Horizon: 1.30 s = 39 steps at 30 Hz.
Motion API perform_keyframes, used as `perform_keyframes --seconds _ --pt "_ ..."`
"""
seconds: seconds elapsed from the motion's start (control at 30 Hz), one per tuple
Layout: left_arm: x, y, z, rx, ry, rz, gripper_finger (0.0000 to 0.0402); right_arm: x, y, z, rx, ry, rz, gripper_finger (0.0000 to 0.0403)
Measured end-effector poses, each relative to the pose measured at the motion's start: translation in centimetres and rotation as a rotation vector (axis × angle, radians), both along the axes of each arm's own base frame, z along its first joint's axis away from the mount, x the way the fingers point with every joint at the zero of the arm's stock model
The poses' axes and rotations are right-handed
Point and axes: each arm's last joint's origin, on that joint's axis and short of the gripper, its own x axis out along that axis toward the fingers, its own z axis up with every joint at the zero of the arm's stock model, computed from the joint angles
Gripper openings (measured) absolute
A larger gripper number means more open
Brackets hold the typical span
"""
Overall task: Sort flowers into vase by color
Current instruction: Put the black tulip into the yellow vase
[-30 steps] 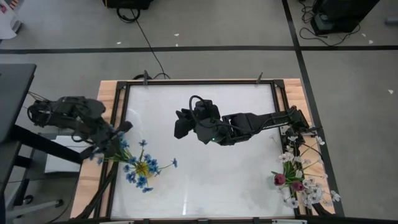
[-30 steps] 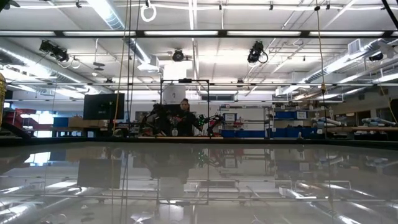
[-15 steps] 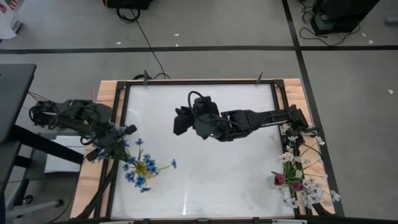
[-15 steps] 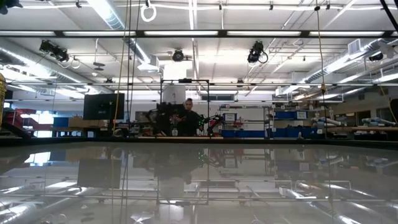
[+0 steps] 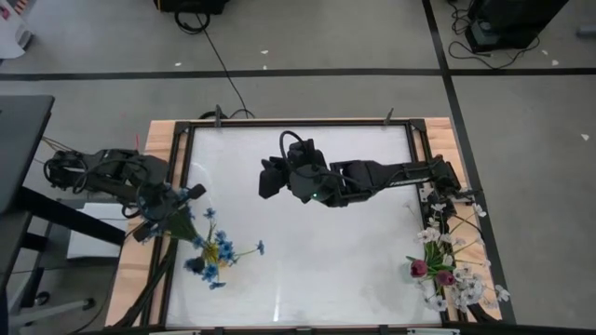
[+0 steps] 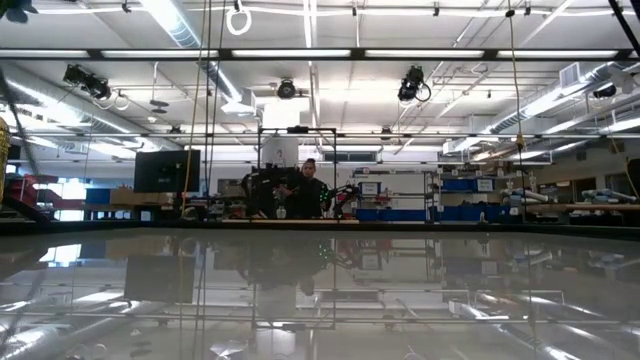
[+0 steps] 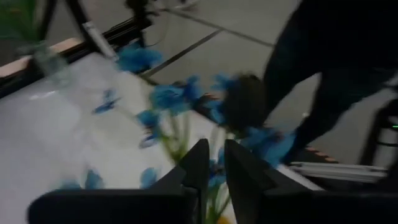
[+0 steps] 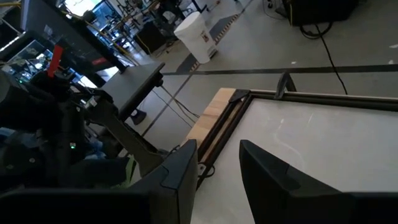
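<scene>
Pretty bright and even overall, ceiling strip lights (image 6: 180, 25) glare off the glossy table (image 6: 320, 300). Left wrist view is heavily smeared, blue flowers (image 7: 168, 99) all soft. Overhead view stays crisp, shadows faint.

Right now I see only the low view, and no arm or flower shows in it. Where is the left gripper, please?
Observer: The left gripper is at the left edge of the table, at the stem end of a bunch of blue flowers.
Operator: And where is the right gripper?
Observer: The right gripper hangs over the middle of the table, open, with nothing between its fingers.
Operator: Are there other flowers on the table?
Observer: Yes. White sprays and dark red tulip buds lie together at the table's right edge, away from both grippers.
</scene>
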Motion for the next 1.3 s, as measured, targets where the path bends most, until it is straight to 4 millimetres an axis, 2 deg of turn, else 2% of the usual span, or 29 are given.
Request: perform_keyframes --seconds 0.17,0.3,0.47,0.63,0.77,0.9,1.07,1.3 --pt "0.1 0.1 0.0 0.021 -0.007 0.038 0.0015 0.0 -0.1 0.0 -0.002 0.001 -0.001 0.0129" --pt "0.1 0.1 0.0 0.021 -0.008 0.037 0.0008 0.0 -0.1 0.0 -0.001 0.003 0.003 0.0129" --pt "-0.1 0.3 0.8 0.043 -0.039 0.083 0.003 0.0 0.0 -0.1 0.003 0.03 0.06 0.0129" --pt "-1.0 0.8 3.1 0.078 -0.115 0.195 0.0063 0.4 0.6 -1.5 -0.014 0.183 0.27 0.0129" --pt "-1.6 1.2 4.2 0.105 -0.087 0.288 0.0083 1.4 1.3 -3.8 -0.034 0.295 0.389 0.0129" --pt "-1.4 1.5 4.8 0.098 -0.036 0.438 0.0088 2.8 1.3 -7.1 -0.062 0.402 0.446 0.0129" --pt "-1.3 2.0 6.1 0.073 -0.039 0.628 0.0089 5.8 -0.6 -12.2 -0.068 0.495 0.618 0.0129" --pt "-1.2 2.5 7.5 0.003 -0.015 0.854 0.0089 9.9 -3.2 -17.6 -0.079 0.373 0.973 0.0129"
